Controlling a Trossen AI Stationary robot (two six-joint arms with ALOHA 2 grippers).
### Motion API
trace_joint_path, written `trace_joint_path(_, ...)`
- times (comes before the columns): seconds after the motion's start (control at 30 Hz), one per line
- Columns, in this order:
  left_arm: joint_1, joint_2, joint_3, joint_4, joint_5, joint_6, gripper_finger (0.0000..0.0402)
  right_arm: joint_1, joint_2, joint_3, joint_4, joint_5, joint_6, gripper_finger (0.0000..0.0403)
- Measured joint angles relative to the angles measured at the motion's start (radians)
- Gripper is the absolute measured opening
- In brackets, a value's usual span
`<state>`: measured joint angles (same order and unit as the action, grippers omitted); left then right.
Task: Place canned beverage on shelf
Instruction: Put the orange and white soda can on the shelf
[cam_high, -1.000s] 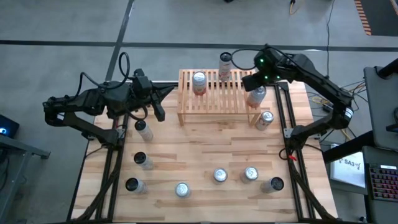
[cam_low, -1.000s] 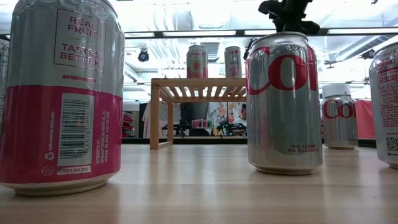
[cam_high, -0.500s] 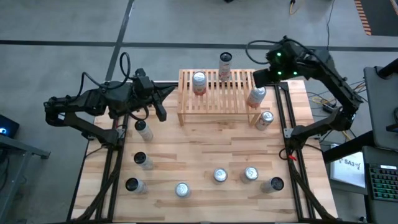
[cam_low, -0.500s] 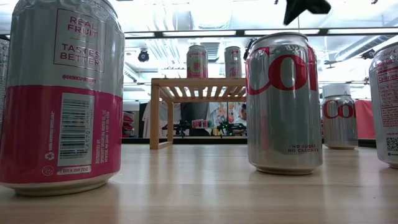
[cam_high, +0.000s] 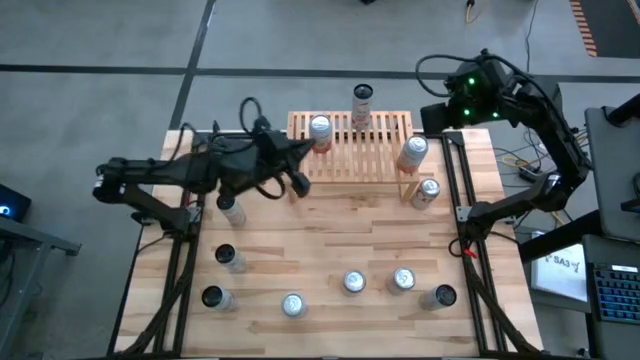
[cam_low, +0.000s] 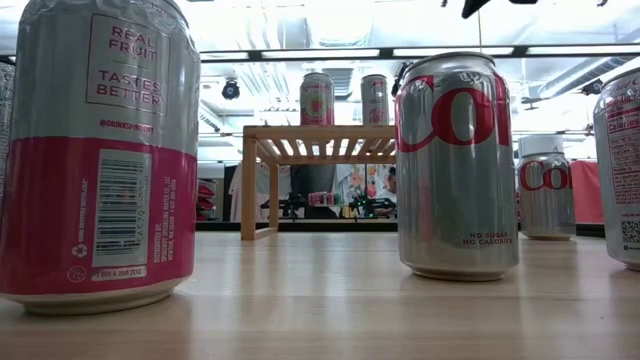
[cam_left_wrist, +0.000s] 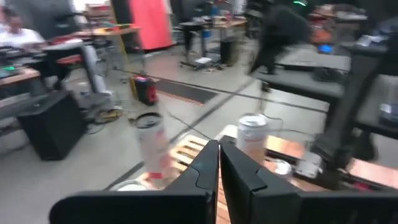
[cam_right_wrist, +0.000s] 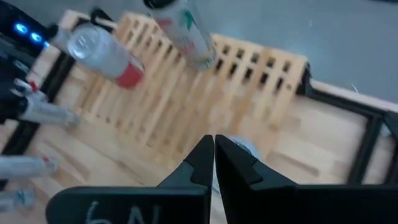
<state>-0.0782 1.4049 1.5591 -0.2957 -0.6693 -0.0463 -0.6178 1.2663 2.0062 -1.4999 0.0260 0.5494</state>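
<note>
The wooden shelf (cam_high: 350, 155) stands at the table's far middle. On its slats stand three cans: one near the left (cam_high: 320, 130), a tall one at the far edge (cam_high: 362, 100) and one at the right end (cam_high: 413, 152). My left gripper (cam_high: 306, 150) is shut and points level over the shelf's left end; its own view (cam_left_wrist: 219, 149) looks past it at two of the cans. My right gripper (cam_high: 432, 118) is shut and hangs high above the shelf's right end, slanting down; in its own view (cam_right_wrist: 214, 146) the right-end can (cam_right_wrist: 239, 147) peeks out behind the fingertips.
One can (cam_high: 428, 190) stands on the table by the shelf's right leg. Several more stand along the left side (cam_high: 230, 208) and the near part (cam_high: 354, 282) of the table. Two of these (cam_low: 100, 150) (cam_low: 457, 165) fill the low view's foreground. Black frame rails (cam_high: 458, 200) run along both sides.
My left gripper has swung toward the table's right, from beside the shelf to over its left end, staying level and shut. My right gripper has risen and drawn back toward the far right corner, away from the can at the shelf's right end. The cans have stayed put.
</note>
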Motion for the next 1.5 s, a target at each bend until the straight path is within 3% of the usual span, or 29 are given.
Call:
trace_joint_path(0.17,0.076,0.071,0.089,0.002,0.24,-0.002,0.0,0.0,0.024,-0.008,0.064,0.0,-0.062,0.0009)
trace_joint_path(0.27,0.123,0.127,0.165,-0.036,0.322,-0.045,0.0,0.0,0.039,-0.012,0.046,0.0,-0.17,0.0009)
trace_joint_path(0.53,0.149,0.355,0.473,-0.261,0.338,-0.101,0.0,-0.001,-0.012,-0.02,-0.006,-0.002,-0.361,0.0009)
trace_joint_path(0.8,0.149,0.601,0.8,-0.497,0.316,-0.091,0.0,-0.003,-0.145,-0.055,-0.008,-0.141,-0.325,0.0009)
trace_joint_path(0.97,0.151,0.605,0.706,-0.388,0.347,-0.072,0.0,-0.003,-0.195,-0.149,-0.014,-0.207,-0.258,0.0009)
trace_joint_path(1.2,0.153,0.611,0.648,-0.386,0.347,-0.068,0.0,-0.002,-0.267,-0.327,-0.016,-0.271,-0.173,0.0009)
trace_joint_path(1.37,0.155,0.61,0.592,-0.351,0.346,-0.069,0.0,-0.003,-0.307,-0.447,-0.013,-0.259,-0.128,0.0009)
trace_joint_path(1.5,0.155,0.611,0.55,-0.288,0.346,-0.075,0.0,-0.003,-0.316,-0.542,0.02,-0.176,-0.095,0.0009)
